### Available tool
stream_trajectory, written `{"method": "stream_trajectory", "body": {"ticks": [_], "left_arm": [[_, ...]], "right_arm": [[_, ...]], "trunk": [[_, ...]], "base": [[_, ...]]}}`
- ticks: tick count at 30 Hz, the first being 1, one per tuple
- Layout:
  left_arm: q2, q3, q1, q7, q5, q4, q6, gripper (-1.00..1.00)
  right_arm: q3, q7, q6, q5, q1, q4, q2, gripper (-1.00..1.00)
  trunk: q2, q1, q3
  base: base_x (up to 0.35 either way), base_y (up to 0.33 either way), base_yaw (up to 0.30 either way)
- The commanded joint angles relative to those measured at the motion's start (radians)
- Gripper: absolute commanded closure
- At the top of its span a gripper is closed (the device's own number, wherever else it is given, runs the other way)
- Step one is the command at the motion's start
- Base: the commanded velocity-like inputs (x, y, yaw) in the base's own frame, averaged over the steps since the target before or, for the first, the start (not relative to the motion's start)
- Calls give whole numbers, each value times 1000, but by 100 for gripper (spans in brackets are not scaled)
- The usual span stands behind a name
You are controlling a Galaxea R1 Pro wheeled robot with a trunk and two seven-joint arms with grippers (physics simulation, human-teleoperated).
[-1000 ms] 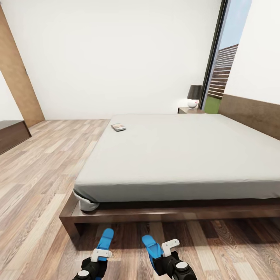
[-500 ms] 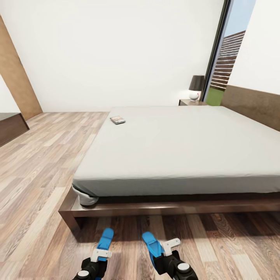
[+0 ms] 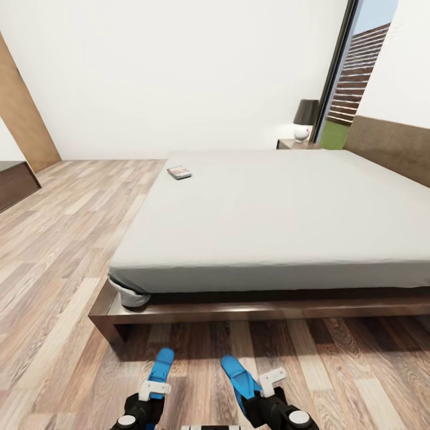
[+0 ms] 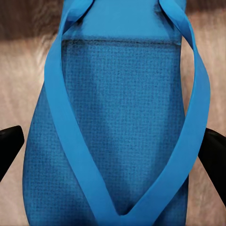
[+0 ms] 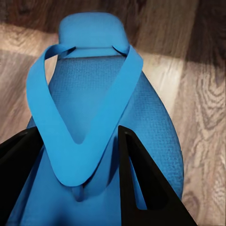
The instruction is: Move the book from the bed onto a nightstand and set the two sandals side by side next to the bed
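- A large bed [image 3: 269, 215] with a pale mattress fills the head view; over the last second the view has shifted, so the camera is moving, not the furniture.
- The left gripper [image 3: 153, 389] is clenched on a blue left sandal [image 3: 160, 365], above the floor [image 3: 60, 269] before the bed's near side.
- The right gripper [image 3: 266, 385] grasps the right sandal [image 3: 236, 375] beside it, the two angled towards each other.
- The book [image 3: 179, 172] lies on the bed's far left corner.
- A nightstand [image 3: 295, 144] with a lamp [image 3: 305, 118] stands beyond the bed.
- Judgement: both sandals look about ready to be lowered.
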Motion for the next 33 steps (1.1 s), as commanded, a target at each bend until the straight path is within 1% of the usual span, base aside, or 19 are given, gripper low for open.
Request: {"method": "stream_trajectory", "body": {"ticks": [1, 5, 9, 12, 15, 16, 17, 18, 20, 21, 23, 28, 33], "left_arm": [[0, -9, -1, 6, 8, 1, -6, 100], [0, -9, -1, 6, 8, 1, -12, 100], [0, -9, -1, 6, 8, 0, -14, 100], [0, -9, -1, 6, 8, -1, -15, 100], [0, -9, -1, 6, 8, -1, -15, 100], [0, -9, -1, 7, 8, -1, -15, 100], [0, -9, -1, 7, 8, -1, -15, 100], [0, -9, -1, 7, 8, -1, -15, 100], [0, -9, -1, 7, 8, -1, -16, 100], [0, -9, -1, 7, 8, -2, -16, 100], [0, -9, -1, 7, 8, -2, -16, 100], [0, -9, -1, 7, 8, -1, -16, 100], [0, -9, -1, 7, 8, 0, -15, 100]], "right_arm": [[-1, 8, 7, 10, 2, -6, 0, 100], [-1, 12, 13, 10, 9, -32, -3, 100], [-3, 13, 16, 13, 26, -51, -4, 100], [-6, 13, 16, 14, 31, -54, -10, 100], [-8, 13, 16, 13, 34, -55, -25, 100], [-11, 13, 16, 11, 34, -55, -36, 100], [-14, 13, 15, 11, 34, -55, -41, 100], [-20, 13, 15, 10, 34, -55, -46, 100], [-54, 13, 13, 9, 35, -56, -55, 100], [-82, 14, 12, 8, 35, -57, -59, 100], [-111, 14, 11, 8, 35, -58, -62, 100], [-136, 19, 8, 7, 35, -65, -65, 100], [-140, 32, 6, 7, 35, -86, -66, 100]], "trunk": [[-1, 0, -5], [-2, 2, -20], [-2, 2, -20], [-2, 2, -20], [-2, 2, -20], [-2, 2, -20], [-2, 2, -20], [-2, 2, -20], [-2, 2, -20], [-2, 2, -20], [-2, 2, -20], [-2, 2, -20], [-2, 2, -20]], "base": [[0, 0, 0], [0, 0, 0], [0, 0, 0], [0, 0, 0], [0, 0, 0], [0, 0, 0], [0, 0, 0], [0, 0, 0], [0, 0, 0], [0, 0, 0], [0, 0, 0], [0, 0, 0], [47, 29, 0]]}}
